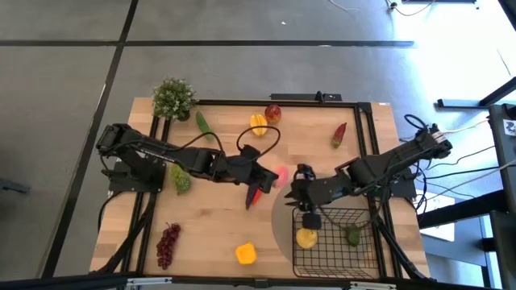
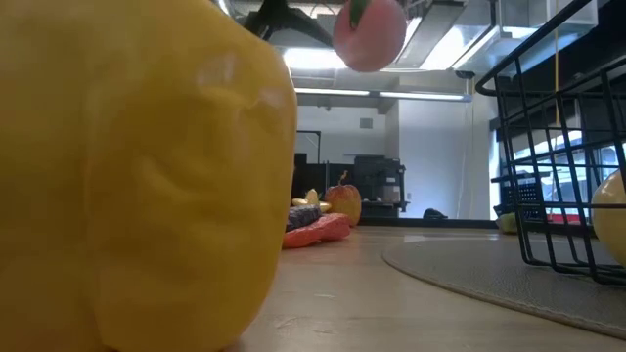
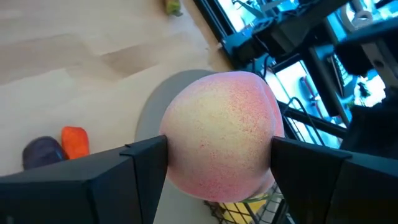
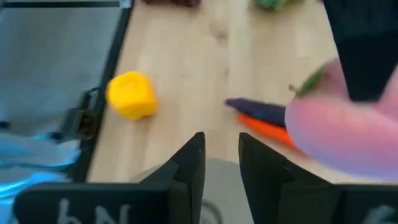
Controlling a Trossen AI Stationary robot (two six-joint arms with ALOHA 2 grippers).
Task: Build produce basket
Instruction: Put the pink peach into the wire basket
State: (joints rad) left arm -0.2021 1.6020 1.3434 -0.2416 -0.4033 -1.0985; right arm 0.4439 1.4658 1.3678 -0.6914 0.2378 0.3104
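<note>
Pink peach [image 3: 219, 134], frame centre of my left wrist view, clamped across its widest girth between my left gripper [image 3: 217, 165] jaws, aloft left of the basket [image 1: 334, 239]; judged light, smooth, roll-prone; right gripper [image 4: 217, 155] narrowly parted, empty.

grey floor [image 1: 242, 24], ceiling strip lights [image 2: 391, 95]

Both arms are dark, jointed machines of matte black links, with loose black cables looping off them. The left gripper [image 3: 219, 163] has two broad, flat, charcoal fingers [image 3: 130, 171] with chamfered edges. The right gripper [image 4: 221, 165] shows narrower tapered black fingers (pale lettering marks its body, unreadable).
</note>
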